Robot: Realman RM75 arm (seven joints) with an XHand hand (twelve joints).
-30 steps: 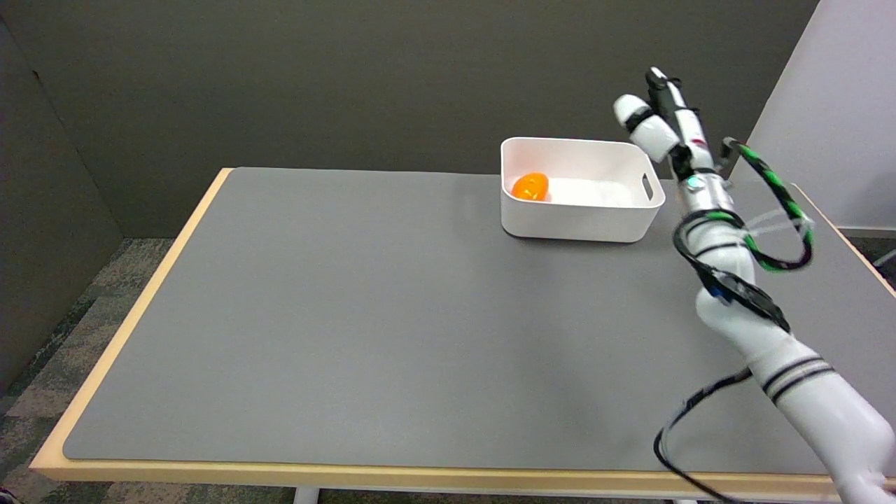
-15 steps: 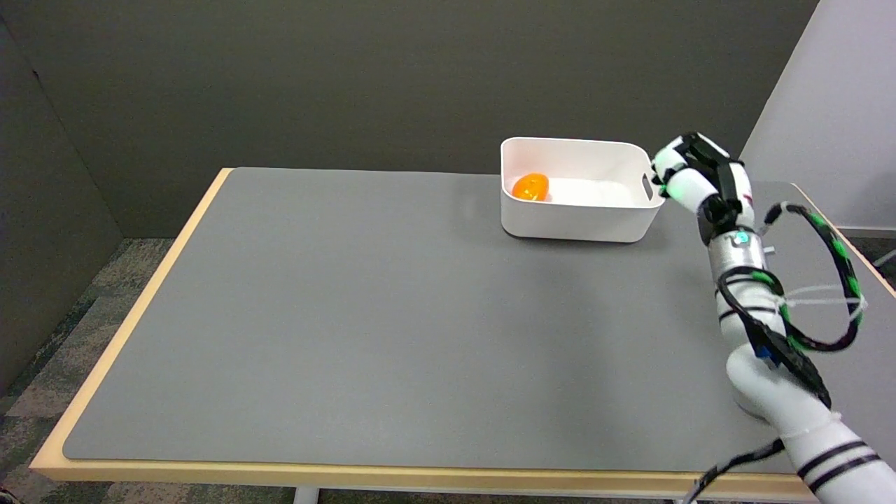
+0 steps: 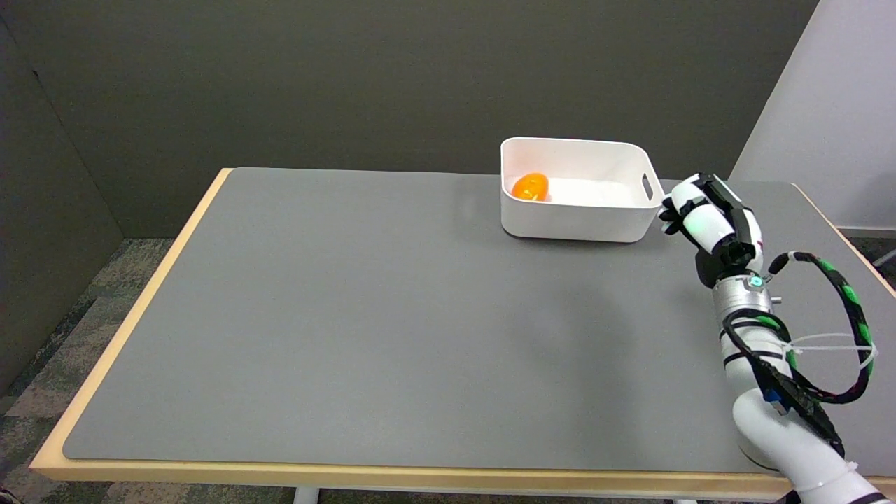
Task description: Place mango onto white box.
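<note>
The right arm point(image 3: 770, 427) is glossy white and tubular, with rounded joint housings and thin black bands ringing its segments. A silver metal cuff point(image 3: 740, 297) with a small teal-lit dot sits at the wrist. A black cable point(image 3: 850, 329) wrapped with green markings loops out at the cuff's 3 o'clock side, tied with a white zip tie, beside a small blue connector. The right hand point(image 3: 710, 220) is black and white; its fingers point(image 3: 682, 203) have white shells over black joints.
</note>
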